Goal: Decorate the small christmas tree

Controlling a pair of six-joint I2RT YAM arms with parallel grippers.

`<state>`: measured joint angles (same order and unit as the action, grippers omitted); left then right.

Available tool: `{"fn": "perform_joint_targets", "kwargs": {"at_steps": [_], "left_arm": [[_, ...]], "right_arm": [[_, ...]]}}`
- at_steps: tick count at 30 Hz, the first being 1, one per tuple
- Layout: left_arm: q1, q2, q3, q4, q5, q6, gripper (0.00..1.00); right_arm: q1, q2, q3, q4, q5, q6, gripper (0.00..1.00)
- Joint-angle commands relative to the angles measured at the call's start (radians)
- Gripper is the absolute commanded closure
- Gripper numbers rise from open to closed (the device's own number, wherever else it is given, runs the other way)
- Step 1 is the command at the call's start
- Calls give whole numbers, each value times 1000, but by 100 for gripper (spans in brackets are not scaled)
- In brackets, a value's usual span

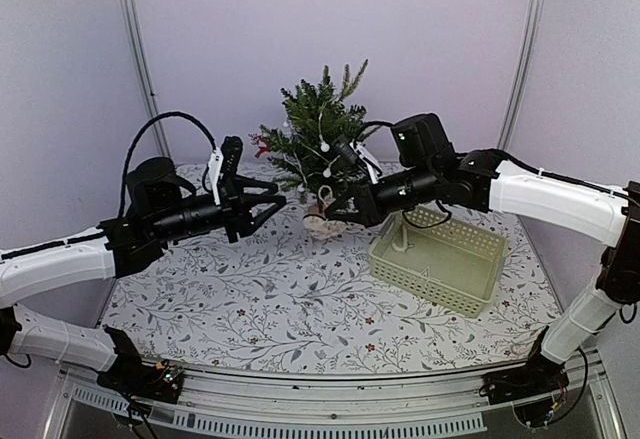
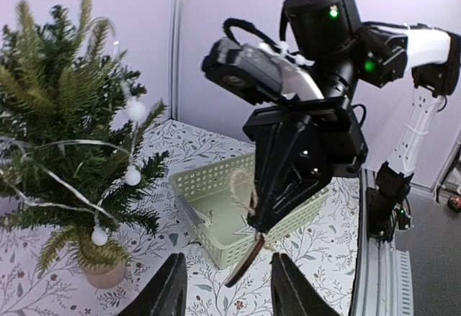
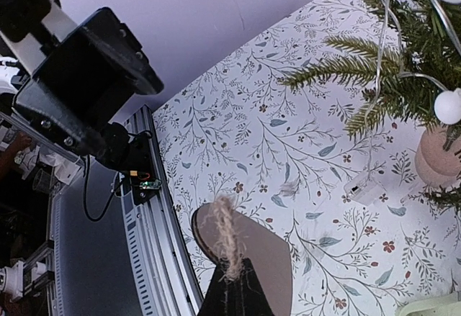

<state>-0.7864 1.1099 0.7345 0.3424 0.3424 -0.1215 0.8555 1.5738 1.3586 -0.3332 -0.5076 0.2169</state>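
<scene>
The small christmas tree [image 1: 318, 137] stands at the back middle of the table on a tan base [image 2: 105, 273], with a wire of white balls [image 2: 132, 176] on its branches. It also shows in the right wrist view [image 3: 403, 57]. My right gripper [image 1: 340, 207] is shut on the twine loop of a flat brown wooden ornament [image 3: 252, 255] and holds it above the table, in front of the tree. The ornament [image 2: 243, 264] hangs edge-on in the left wrist view. My left gripper [image 2: 227, 294] is open and empty, facing the ornament from the left [image 1: 272, 205].
A pale green perforated basket [image 1: 440, 259] sits to the right of the tree, with small items inside. A small white battery box [image 3: 364, 186] lies on the flowered cloth near the tree base. A red ornament [image 1: 262, 145] is on the tree's left side.
</scene>
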Motion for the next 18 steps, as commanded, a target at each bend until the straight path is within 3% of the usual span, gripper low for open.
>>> {"fn": "perform_joint_targets", "kwargs": {"at_steps": [1,10,18], "left_arm": [[122,-36,-30,-4,124,-99,58],[250,-58,-69,-20,190,-109,66],[245,30,14,-15,253,-58,67]], "right_arm": [[4,56,55,39,-37,-43,100],[5,178,100,93,-10,-30,100],[-83,64,-33,133,-97,-43,100]]}}
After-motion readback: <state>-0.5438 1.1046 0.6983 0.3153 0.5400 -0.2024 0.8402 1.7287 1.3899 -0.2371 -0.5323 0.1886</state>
